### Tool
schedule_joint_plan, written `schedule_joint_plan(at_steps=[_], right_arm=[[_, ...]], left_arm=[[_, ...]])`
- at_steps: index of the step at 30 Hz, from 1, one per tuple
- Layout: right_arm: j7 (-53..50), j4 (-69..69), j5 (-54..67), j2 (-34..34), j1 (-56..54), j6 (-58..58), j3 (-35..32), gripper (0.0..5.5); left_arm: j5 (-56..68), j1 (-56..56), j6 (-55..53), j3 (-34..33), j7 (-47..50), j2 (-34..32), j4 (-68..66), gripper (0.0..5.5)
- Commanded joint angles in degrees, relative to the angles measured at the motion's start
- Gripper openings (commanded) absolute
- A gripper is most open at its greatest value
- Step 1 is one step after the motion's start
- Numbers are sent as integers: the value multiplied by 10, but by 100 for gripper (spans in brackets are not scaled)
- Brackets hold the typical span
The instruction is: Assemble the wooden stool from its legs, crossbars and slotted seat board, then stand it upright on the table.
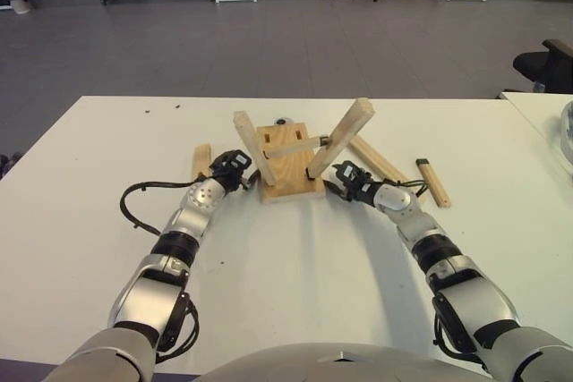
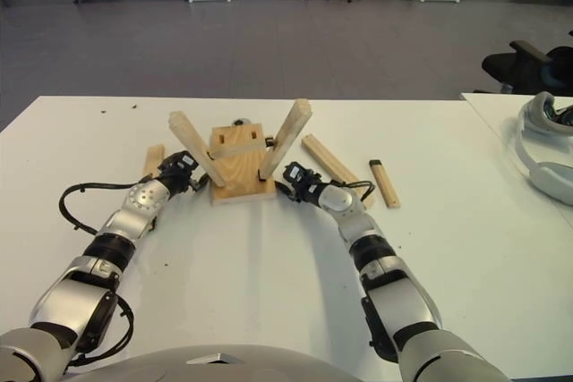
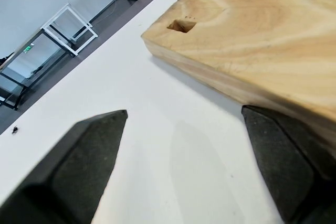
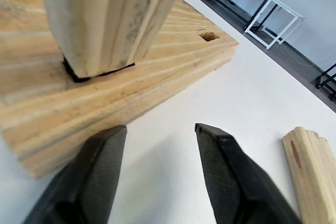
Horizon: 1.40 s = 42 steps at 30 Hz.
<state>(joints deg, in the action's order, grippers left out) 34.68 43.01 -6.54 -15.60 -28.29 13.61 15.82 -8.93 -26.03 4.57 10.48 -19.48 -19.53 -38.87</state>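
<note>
The white surface (image 1: 295, 266) carries the slotted seat board (image 1: 288, 172), lying flat toward the far edge. Just right of the board lies a loose leg (image 1: 376, 160), with a short crossbar (image 1: 432, 182) a little beyond it. Another wooden piece (image 1: 202, 160) lies left of the board, partly hidden. Dark specks (image 1: 148, 112), possibly debris, dot the far left.

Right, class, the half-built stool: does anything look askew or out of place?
Yes. The left leg and right leg splay outward from the seat board rather than standing square. A long piece and a short piece lie loose to its right, a third piece to its left.
</note>
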Motion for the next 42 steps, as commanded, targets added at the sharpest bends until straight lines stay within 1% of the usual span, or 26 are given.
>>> schedule_joint_plan(at_steps=[1, 4, 9, 11, 12, 14, 16, 17, 19, 21, 22, 23, 26, 27, 28, 30, 33, 35, 39, 42], right_arm=[[78, -92, 13, -15, 60, -27, 25, 243], [90, -201, 29, -60, 116, -71, 3, 243], [84, -350, 57, -116, 189, -145, -53, 243], [82, -408, 80, -129, 219, -180, -81, 243], [79, -438, 101, -132, 236, -201, -104, 243], [56, -470, 147, -131, 259, -234, -169, 243], [23, -499, 216, -116, 264, -270, -247, 243], [4, -524, 260, -103, 259, -293, -281, 243], [-38, -578, 351, -78, 233, -337, -332, 243], [-82, -636, 447, -60, 205, -379, -363, 243], [-101, -662, 492, -57, 193, -398, -372, 243], [-122, -688, 531, -56, 184, -413, -377, 243], [-165, -745, 587, -52, 182, -433, -370, 243], [-181, -764, 600, -45, 185, -436, -359, 243], [-196, -782, 613, -39, 189, -438, -352, 243], [-224, -814, 634, -29, 207, -440, -343, 243], [-249, -836, 630, -13, 221, -438, -310, 243], [-263, -835, 610, -4, 222, -435, -285, 243], [-275, -811, 562, -6, 225, -434, -255, 243], [-269, -814, 541, -8, 237, -435, -238, 243]], left_arm=[[45, 122, -52, 11, -92, -20, 148, 404], [77, 191, -113, 8, -125, -43, 286, 404], [82, 243, -183, -13, -115, -61, 406, 404], [74, 247, -196, -42, -103, -83, 422, 404], [72, 246, -203, -69, -96, -102, 428, 404], [54, 244, -227, -123, -89, -157, 462, 404], [60, 212, -278, -176, -102, -206, 531, 404], [98, 159, -327, -198, -118, -220, 574, 404], [187, 1, -432, -206, -163, -242, 628, 404], [276, -174, -541, -183, -211, -240, 626, 404], [315, -255, -598, -157, -242, -231, 609, 404], [350, -333, -661, -117, -283, -219, 581, 404], [387, -463, -786, 23, -367, -194, 520, 404], [389, -490, -820, 71, -376, -186, 508, 404], [393, -511, -848, 105, -379, -175, 494, 404], [399, -542, -867, 168, -399, -158, 481, 404], [399, -561, -876, 223, -400, -116, 451, 404], [399, -552, -872, 253, -398, -104, 463, 404], [341, -529, -749, 334, -442, -125, 409, 404], [308, -521, -697, 367, -468, -133, 383, 404]])
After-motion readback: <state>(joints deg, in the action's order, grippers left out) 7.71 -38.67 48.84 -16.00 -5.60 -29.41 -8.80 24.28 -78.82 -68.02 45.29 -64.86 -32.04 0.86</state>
